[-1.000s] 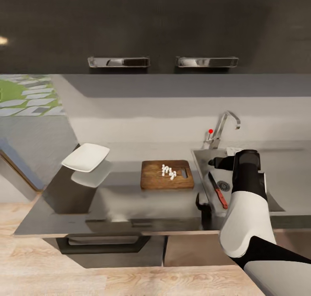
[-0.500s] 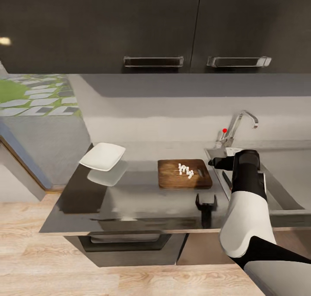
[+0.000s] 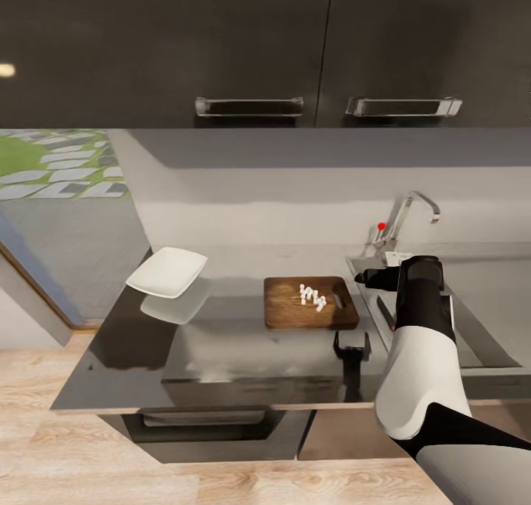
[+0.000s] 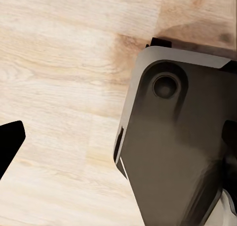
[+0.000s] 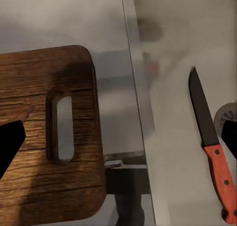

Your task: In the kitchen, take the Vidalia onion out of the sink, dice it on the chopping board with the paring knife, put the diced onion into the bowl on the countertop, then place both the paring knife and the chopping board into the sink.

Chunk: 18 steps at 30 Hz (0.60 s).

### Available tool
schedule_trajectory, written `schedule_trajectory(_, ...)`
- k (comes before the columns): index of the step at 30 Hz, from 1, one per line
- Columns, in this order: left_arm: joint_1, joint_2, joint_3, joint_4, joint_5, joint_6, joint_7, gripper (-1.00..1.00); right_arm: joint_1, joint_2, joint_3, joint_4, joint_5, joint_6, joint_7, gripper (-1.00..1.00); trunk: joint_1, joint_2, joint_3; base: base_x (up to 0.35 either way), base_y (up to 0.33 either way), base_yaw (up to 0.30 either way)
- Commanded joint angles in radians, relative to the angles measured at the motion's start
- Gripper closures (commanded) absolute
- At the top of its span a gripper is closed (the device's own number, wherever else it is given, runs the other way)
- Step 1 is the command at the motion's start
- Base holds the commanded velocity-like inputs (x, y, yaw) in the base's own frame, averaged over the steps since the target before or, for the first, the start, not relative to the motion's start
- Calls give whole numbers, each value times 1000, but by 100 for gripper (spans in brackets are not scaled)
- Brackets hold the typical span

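The Vidalia onion lies as diced onion (image 3: 312,295), tiny white cubes on the brown chopping board (image 3: 291,310). Its slot handle (image 5: 60,129) points toward the sink (image 3: 490,324). The paring knife (image 5: 211,142), dark blade and red handle, rests flat in the sink basin (image 5: 173,166); in the head view only a sliver of the knife (image 3: 384,308) shows beside my right arm (image 3: 424,343). My right gripper (image 5: 118,142) hangs open and empty above the seam between board and sink. The white bowl (image 3: 166,271) stands at the countertop's (image 3: 221,343) far left. My left gripper (image 4: 118,147) is open over the floor.
A chrome tap (image 3: 413,209) with a red knob (image 3: 380,226) rises behind the sink. Black wall cabinets (image 3: 251,48) hang above. The glossy slab mirrors my gripper as a dark reflection (image 3: 351,349). The left wrist view looks down on wooden floor (image 4: 59,87) and my dark base (image 4: 177,152).
The camera has swung, so the whole scene sits further right than a second ago. My right arm now stands nearer the board's handle end and covers most of the knife. Board, cubes and bowl stay put.
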Motion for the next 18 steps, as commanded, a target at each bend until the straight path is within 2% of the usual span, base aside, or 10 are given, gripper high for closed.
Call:
schedule_trajectory(1,-1,-1,-8,3,6,-5,0,-100,-2,1,-3,0,10,0,10,-100,1,-2,-2,31,-42,0)
schedule_trajectory(18,-1,-1,-8,3,6,-5,0,-100,-2,1,-3,24,11,0,10,-100,1,-2,-8,4,-5,0)
